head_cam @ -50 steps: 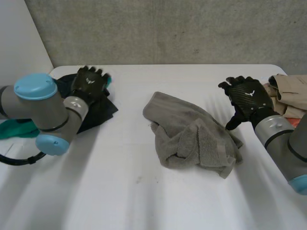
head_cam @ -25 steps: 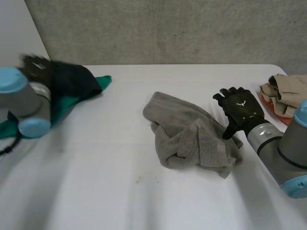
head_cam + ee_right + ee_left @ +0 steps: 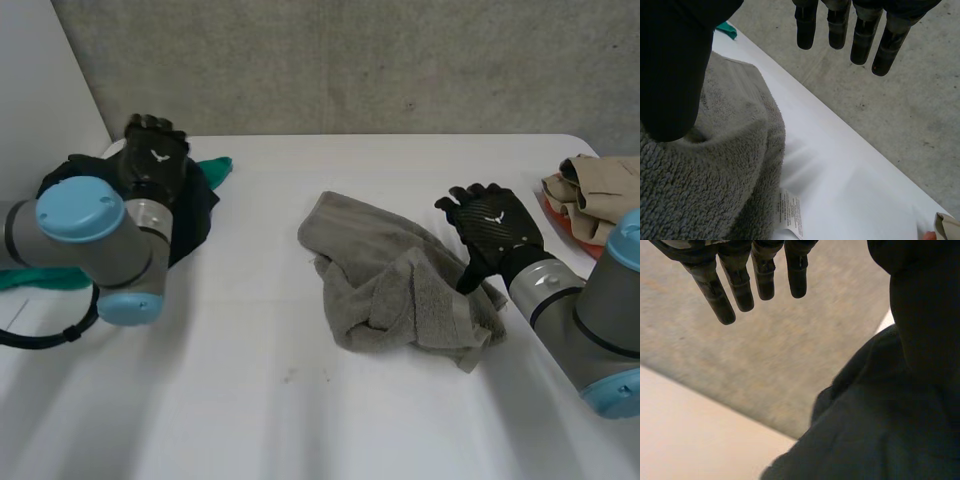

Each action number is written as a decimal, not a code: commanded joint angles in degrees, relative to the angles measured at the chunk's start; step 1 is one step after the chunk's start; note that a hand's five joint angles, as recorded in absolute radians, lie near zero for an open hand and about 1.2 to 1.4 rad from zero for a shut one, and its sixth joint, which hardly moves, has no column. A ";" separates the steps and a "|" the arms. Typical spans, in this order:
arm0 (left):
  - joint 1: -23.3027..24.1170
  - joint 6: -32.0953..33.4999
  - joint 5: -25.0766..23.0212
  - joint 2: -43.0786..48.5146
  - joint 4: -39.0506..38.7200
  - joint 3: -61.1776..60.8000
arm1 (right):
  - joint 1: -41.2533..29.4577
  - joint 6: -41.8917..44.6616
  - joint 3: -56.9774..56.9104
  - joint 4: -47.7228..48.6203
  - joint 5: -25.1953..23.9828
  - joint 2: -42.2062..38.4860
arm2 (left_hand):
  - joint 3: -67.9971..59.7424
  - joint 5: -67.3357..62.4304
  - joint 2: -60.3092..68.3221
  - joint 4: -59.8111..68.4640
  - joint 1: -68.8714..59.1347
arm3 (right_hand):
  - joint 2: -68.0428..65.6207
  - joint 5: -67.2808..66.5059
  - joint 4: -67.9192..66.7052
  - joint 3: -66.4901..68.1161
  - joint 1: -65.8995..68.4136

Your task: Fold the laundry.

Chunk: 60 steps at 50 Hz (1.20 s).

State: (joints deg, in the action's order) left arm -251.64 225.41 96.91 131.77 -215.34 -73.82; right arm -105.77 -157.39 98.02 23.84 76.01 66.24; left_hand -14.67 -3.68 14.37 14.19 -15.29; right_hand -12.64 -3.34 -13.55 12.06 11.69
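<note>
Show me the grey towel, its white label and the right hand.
grey towel (image 3: 398,290), head view, middle of the heap.
white label (image 3: 790,214), right wrist view, printed face.
right hand (image 3: 497,226), head view, back of the hand.

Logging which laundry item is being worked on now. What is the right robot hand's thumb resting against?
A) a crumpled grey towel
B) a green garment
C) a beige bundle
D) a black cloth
A: the right robot hand, its fingers straight, has its thumb at the right-hand edge of the crumpled grey towel. The right wrist view shows the thumb against the terry fabric.
</note>
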 commanded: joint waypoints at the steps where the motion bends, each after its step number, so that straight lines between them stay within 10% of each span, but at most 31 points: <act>1: 4.92 -10.33 -0.14 -3.97 9.49 -1.41 | 0.47 0.07 -1.25 -2.48 -0.16 1.08 | 1.43 0.44 -1.12 -0.95 2.05 | 2.64 3.34 3.55 -2.06 -1.69; 19: 19.33 -40.04 -13.31 -7.85 23.21 -1.86 | 4.69 6.65 -11.72 -35.44 -2.89 6.44 | -1.43 -2.42 1.73 1.91 -0.80 | 2.64 3.34 3.55 -2.06 -1.69; 38: 28.57 -39.88 -21.41 -0.90 20.14 4.56 | 9.09 14.40 -5.83 -33.26 -4.11 4.08 | -7.13 -8.13 7.44 7.61 -6.51 | 2.64 3.34 3.55 -2.06 -1.69; 47: 28.57 -38.39 -21.41 -0.11 21.10 5.36 | 8.91 14.31 -6.09 -29.65 -5.26 1.52 | -65.31 -66.31 65.62 65.79 -64.69 | 2.64 3.34 3.55 -2.06 -1.69; 60: 23.75 -35.04 -8.78 -17.40 26.20 2.81 | 9.18 14.31 -9.25 -31.22 -6.40 3.18 | -65.33 -66.32 65.63 65.81 -64.71 | 2.64 3.34 3.55 -2.06 -1.69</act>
State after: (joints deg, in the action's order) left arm -224.67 189.91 80.52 122.24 -190.50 -69.70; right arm -96.74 -143.04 90.07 -6.12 70.47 68.07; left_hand -67.68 -55.20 68.37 68.61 -65.90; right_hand -12.64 -3.34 -13.55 12.06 11.69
